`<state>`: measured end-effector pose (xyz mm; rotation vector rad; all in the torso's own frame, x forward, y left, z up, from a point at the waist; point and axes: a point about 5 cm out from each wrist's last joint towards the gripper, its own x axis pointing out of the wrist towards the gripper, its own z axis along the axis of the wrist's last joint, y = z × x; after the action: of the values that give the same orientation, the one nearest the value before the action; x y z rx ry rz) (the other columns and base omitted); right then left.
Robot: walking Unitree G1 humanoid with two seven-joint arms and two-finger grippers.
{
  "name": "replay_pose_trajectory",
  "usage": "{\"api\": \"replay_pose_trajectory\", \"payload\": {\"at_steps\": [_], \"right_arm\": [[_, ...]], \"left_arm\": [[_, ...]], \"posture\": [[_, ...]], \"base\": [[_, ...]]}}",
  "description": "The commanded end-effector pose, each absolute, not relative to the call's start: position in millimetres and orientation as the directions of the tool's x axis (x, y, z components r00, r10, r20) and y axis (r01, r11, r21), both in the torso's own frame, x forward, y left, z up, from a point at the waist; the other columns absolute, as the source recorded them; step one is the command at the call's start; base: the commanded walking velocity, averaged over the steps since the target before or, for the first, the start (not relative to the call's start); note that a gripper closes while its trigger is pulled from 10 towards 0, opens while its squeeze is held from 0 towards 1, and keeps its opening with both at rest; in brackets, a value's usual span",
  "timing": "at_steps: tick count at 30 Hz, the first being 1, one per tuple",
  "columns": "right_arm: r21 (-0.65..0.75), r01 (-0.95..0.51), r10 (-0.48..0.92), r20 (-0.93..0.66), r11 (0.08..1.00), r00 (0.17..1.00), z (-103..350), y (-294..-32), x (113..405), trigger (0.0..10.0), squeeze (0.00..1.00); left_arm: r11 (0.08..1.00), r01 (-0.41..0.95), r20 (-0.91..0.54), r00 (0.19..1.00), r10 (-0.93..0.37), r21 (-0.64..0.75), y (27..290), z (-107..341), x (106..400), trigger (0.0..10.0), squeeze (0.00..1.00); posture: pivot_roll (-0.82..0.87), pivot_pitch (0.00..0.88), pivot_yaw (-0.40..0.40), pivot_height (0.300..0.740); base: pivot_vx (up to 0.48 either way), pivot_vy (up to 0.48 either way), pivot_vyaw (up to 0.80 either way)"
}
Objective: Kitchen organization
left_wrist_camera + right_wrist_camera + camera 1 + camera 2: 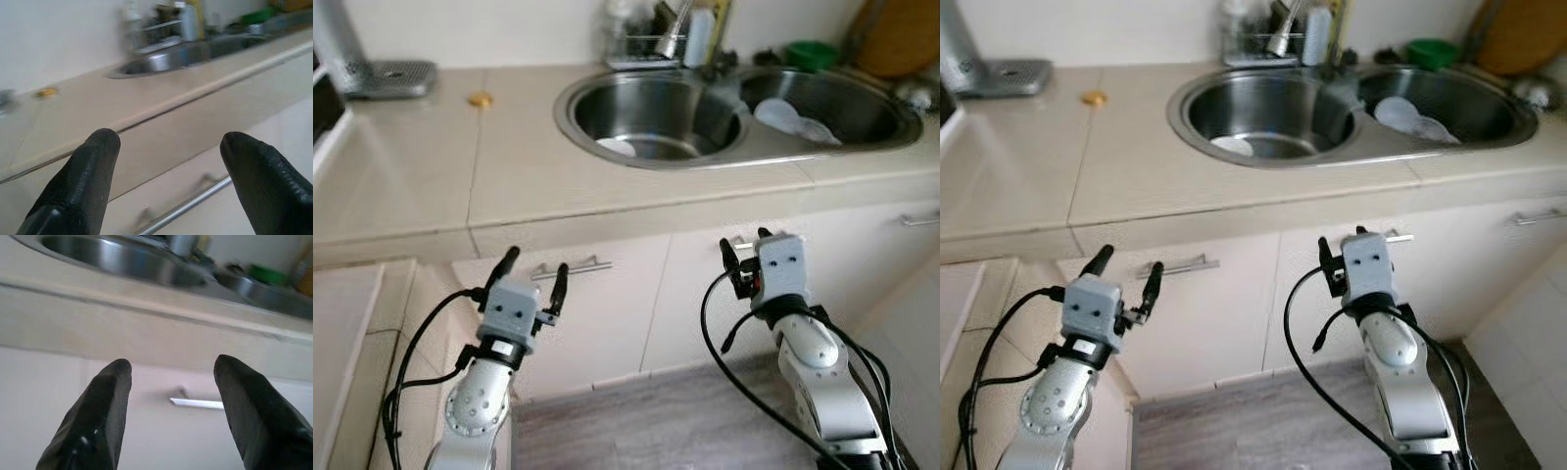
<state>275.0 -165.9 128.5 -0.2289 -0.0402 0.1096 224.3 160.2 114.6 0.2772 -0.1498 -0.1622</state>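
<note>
I see my right gripper spread open before a white cabinet door's silver bar handle, steel sink above.

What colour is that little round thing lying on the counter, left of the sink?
The little round thing is orange-yellow, clearest in the left eye view.

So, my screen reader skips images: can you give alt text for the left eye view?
Both grippers, left gripper and right gripper, hang open before pale cabinet doors below a beige counter with a steel double sink.
</note>
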Motion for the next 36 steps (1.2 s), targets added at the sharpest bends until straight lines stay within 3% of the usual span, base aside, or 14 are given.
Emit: {"api": "replay_pose_trajectory", "payload": {"at_steps": [1,20,36], "right_arm": [[-0.224,-0.085,0.095,0.036,0.971,0.995,131.5,-170.7,274.8,10.0,0.0],[-0.222,-0.074,0.084,0.036,0.972,0.996,129.9,-171.4,275.5,10.0,0.0],[-0.22,-0.073,0.083,0.036,0.973,0.996,129.1,-170.7,276.0,10.0,0.0]], "left_arm": [[0.95,0.152,0.136,0.971,-0.195,0.274,155.0,117.4,225.0,10.0,0.0],[0.951,0.159,0.12,0.973,-0.196,0.264,154.6,113.8,226.1,10.0,0.0],[0.95,0.167,0.114,0.973,-0.203,0.264,154.3,112.7,227.1,10.0,0.0]], "posture": [[0.03,0.013,-0.027,0.74],[0.03,0.004,-0.027,0.74],[0.03,0.0,-0.025,0.74]], "base": [[0.0,0.0,-0.8],[0.0,0.0,-0.8],[0.0,0.48,-0.8]]}}
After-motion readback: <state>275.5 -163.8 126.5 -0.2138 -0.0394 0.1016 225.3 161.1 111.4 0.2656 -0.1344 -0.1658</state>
